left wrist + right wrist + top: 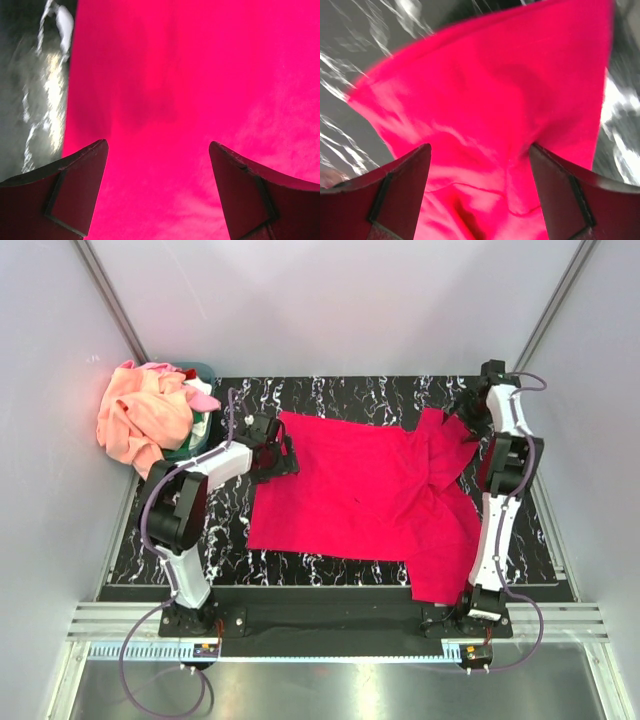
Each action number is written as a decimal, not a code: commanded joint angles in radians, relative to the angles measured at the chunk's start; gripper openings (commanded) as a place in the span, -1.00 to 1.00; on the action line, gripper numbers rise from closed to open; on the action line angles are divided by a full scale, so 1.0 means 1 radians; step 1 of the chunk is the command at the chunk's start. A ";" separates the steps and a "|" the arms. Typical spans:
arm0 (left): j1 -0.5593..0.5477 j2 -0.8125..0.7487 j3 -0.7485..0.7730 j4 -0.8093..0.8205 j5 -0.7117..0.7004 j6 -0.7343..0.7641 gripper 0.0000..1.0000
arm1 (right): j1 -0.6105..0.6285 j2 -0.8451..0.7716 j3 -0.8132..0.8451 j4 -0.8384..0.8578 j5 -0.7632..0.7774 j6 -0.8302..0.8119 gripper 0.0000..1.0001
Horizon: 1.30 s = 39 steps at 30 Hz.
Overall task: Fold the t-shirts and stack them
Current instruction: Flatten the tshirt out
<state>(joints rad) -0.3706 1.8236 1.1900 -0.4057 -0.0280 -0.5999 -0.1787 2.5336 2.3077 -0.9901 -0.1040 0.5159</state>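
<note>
Peach and pink shirts (145,418) sit heaped far left. The left gripper (158,146), jaws apart, is over the left edge of the red shirt (350,490) spread on the table (330,390). The right gripper (480,152), jaws apart, is over its crumpled far-right corner.

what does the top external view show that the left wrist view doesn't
Only the top external view shows the whole red t-shirt spread out with its right side rumpled, the teal basket at the far left corner with the peach-orange shirt heaped over it, and the right gripper at the shirt's far right corner. Only the left wrist view shows the left gripper close up, jaws wide apart over the cloth's edge with nothing gripped. Both show the red cloth lying on the black marbled table.
</note>
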 commanded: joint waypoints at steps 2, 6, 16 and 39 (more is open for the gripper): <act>0.001 0.091 0.141 0.055 0.014 -0.009 0.75 | 0.012 0.249 0.395 -0.101 -0.015 0.021 0.73; 0.015 0.187 0.207 0.033 0.005 -0.011 0.75 | 0.013 0.303 0.396 0.089 -0.117 0.071 0.71; 0.166 0.226 0.276 -0.025 -0.053 0.048 0.76 | 0.090 0.441 0.492 0.942 -0.269 0.286 0.89; 0.004 -0.481 -0.163 -0.268 -0.179 -0.027 0.81 | 0.127 -0.976 -0.706 0.312 0.234 0.070 0.99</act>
<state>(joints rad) -0.3290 1.4212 1.1198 -0.5949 -0.1661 -0.5758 -0.0544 1.6867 1.8160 -0.4828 -0.0071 0.6018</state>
